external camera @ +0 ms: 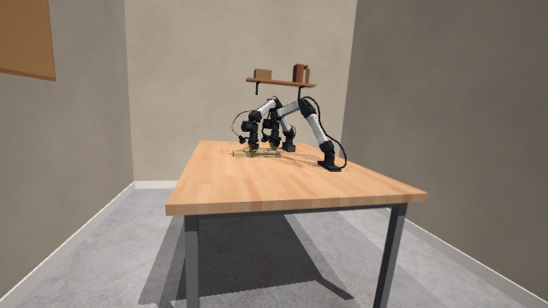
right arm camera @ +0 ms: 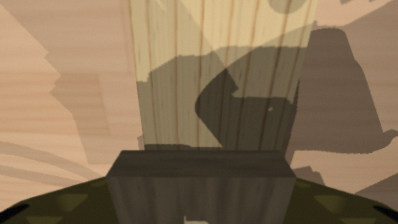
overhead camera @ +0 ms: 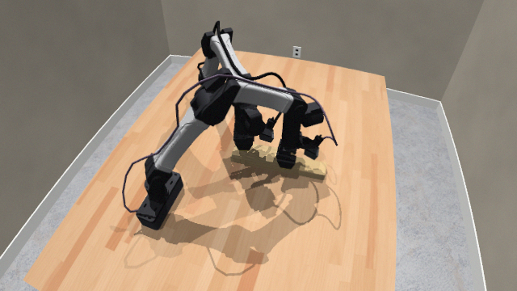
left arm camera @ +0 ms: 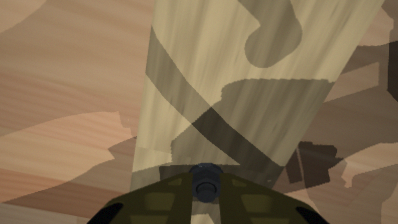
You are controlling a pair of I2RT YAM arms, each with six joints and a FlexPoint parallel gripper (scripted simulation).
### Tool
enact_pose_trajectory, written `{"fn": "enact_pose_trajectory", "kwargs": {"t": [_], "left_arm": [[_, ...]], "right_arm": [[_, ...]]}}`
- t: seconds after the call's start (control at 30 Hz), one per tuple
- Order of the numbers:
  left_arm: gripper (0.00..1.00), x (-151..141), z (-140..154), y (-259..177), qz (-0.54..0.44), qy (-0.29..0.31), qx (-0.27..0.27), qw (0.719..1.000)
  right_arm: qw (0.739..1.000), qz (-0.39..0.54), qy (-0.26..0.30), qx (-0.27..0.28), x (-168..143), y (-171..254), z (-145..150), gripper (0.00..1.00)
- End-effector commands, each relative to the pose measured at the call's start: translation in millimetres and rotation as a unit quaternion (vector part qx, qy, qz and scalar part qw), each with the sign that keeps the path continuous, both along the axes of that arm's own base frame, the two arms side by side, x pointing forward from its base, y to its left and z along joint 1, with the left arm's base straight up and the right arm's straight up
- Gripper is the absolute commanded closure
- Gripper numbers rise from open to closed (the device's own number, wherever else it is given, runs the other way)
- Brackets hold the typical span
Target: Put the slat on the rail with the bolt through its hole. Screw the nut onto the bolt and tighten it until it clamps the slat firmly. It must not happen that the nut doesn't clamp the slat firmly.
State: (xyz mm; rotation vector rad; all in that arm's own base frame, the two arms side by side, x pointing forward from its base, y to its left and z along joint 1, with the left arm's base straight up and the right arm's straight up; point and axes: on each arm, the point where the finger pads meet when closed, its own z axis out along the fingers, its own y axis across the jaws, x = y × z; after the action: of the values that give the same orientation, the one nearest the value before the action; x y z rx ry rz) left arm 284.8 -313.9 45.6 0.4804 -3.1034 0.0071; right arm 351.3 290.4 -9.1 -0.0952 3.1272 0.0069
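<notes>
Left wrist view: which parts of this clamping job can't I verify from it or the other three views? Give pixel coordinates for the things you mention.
- Underside of the dark nut (left arm camera: 206,176): left wrist view, hidden by its own top, so whether it presses the slat is unclear.
- Nut in the top view: hidden behind the arms.
- Nut in the exterior view: too small.
- Pale mark (right arm camera: 196,220) on the dark wooden slat (right arm camera: 200,192) (left arm camera: 175,172): right wrist view, cut off by the bottom edge.

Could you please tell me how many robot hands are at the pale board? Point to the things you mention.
2: the left hand (overhead camera: 244,148) (external camera: 274,147) (left arm camera: 205,181) around a dark nut (left arm camera: 206,175), and the right hand (overhead camera: 286,166) (external camera: 253,151) (right arm camera: 200,182) farther along the board (overhead camera: 319,168) (external camera: 240,153) (left arm camera: 200,45) (right arm camera: 220,30).
</notes>
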Motion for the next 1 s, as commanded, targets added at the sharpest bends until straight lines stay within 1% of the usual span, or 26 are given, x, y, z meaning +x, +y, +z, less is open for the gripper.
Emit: {"fn": "enact_pose_trajectory", "kwargs": {"t": [0.0, 0.17, 0.2, 0.23, 0.27, 0.57, 0.67, 0.73, 0.97], "left_arm": [[0.89, -2, -4, 1, 0.006, 0.005, 0.004, 1.0], [0.89, -3, -5, 1, 0.008, 0.007, 0.005, 1.0], [0.78, 2, 5, -1, 0.005, -0.005, -0.005, 1.0], [0.67, 2, 5, -1, 0.005, -0.005, -0.005, 1.0], [0.64, 2, 5, -1, 0.005, -0.005, -0.005, 1.0], [0.64, 2, 5, -1, 0.005, -0.005, -0.005, 1.0], [0.64, 3, 16, -2, 0.005, -0.005, -0.004, 1.0], [0.64, 3, 16, -2, 0.005, -0.005, -0.004, 1.0], [0.64, 2, 48, -1, 0.005, -0.004, -0.002, 1.0]], "right_arm": [[1.0, 0.0, -0.006, 0.005, 3, 1, 5, 0.33], [1.0, 0.0, -0.006, 0.005, 3, 1, 5, 0.33], [1.0, 0.0, -0.006, 0.005, 3, 1, 5, 0.33], [1.0, 0.0, -0.006, 0.005, 3, 1, 5, 0.33], [1.0, 0.0, -0.006, 0.005, 3, 1, 5, 0.33], [1.0, 0.0, -0.006, 0.005, 3, 1, 5, 0.33], [1.0, 0.0, -0.006, 0.005, 3, 1, 5, 0.33], [1.0, 0.0, -0.006, 0.005, 3, 1, 5, 0.33], [1.0, 0.0, -0.006, 0.005, 3, 1, 5, 0.33]]}}
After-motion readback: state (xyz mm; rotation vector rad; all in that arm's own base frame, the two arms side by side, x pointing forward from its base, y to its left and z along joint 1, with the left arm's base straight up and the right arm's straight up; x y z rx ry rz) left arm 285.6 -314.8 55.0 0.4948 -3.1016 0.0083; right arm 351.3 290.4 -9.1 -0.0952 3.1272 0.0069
